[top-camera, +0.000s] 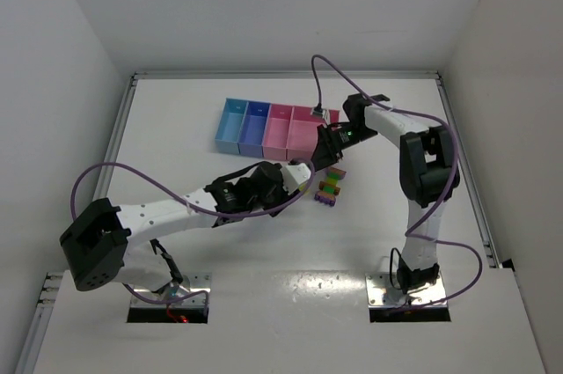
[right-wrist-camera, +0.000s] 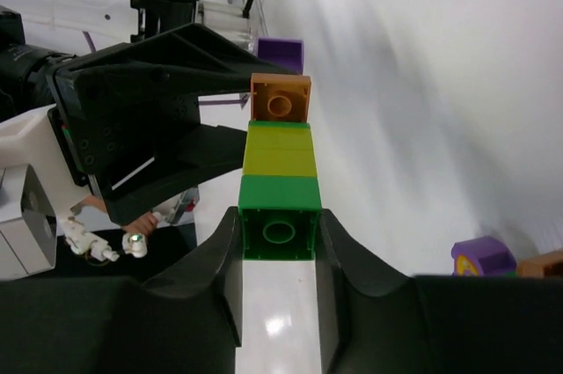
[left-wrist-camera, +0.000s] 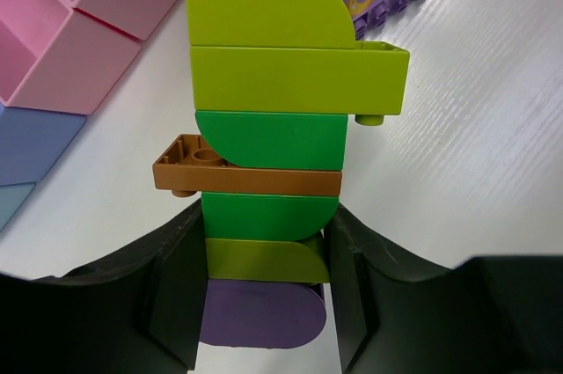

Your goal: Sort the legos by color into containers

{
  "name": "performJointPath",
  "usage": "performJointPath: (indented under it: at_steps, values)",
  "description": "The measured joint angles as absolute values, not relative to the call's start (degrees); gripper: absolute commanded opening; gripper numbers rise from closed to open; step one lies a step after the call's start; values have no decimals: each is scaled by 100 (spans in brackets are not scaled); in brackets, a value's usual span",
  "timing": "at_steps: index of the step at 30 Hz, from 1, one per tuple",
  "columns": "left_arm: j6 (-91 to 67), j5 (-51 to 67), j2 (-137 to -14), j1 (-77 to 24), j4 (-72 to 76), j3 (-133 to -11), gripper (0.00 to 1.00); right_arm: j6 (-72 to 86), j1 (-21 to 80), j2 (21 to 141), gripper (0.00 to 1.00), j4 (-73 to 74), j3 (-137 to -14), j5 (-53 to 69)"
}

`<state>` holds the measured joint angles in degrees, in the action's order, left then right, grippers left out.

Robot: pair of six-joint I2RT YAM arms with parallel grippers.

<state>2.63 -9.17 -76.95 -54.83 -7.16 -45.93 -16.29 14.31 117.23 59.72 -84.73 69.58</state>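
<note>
Left gripper [left-wrist-camera: 264, 242] is about half open, pinching the brick strip [left-wrist-camera: 268, 101] at its purple end. The strip's long axis points to 12 o'clock, away from the fingers. Right gripper [right-wrist-camera: 280, 224] clamps its green far end. It hangs at 5 o'clock of the bins [top-camera: 230, 130].

Bright, even overhead lighting.
Glare patches on the glossy surface [top-camera: 299, 279]; shadows soft; right wrist view's background blurred.

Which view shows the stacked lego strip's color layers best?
Left wrist: the stacked strip lies side-on, its color layers distinct. Right wrist sees it end-on, foreshortened; top external shows it tiny and mostly hidden.
</note>
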Motion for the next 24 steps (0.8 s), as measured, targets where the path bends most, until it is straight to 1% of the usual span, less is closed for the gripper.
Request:
performJointPath:
  at_steps: [3,7,14,19,21,24]
  values:
    - [283,-939,-7701,-5511,-718,-4593,0,-2038,1422,11821,9,6381,-8624,6914]
    - [281,-932,-7703,-5561,-716,-4591,0,-2738,1334,11974,2,7087,-8777,6912]
    - [180,-1068,-7640,-5568,-731,-4440,0,-3420,864,11981,1,7625,-8993,6807]
    - [40,-1203,-7435,-5511,-913,-4320,0,-3433,548,11998,0,7660,-9741,6648]
    - [-49,-1208,-7341,-5360,-1017,-4320,0,-3083,504,11992,0,7384,-10005,6539]
    - [-158,-1280,-7218,-4995,-1162,-4320,0,-2043,543,11878,0,6136,-9981,6045]
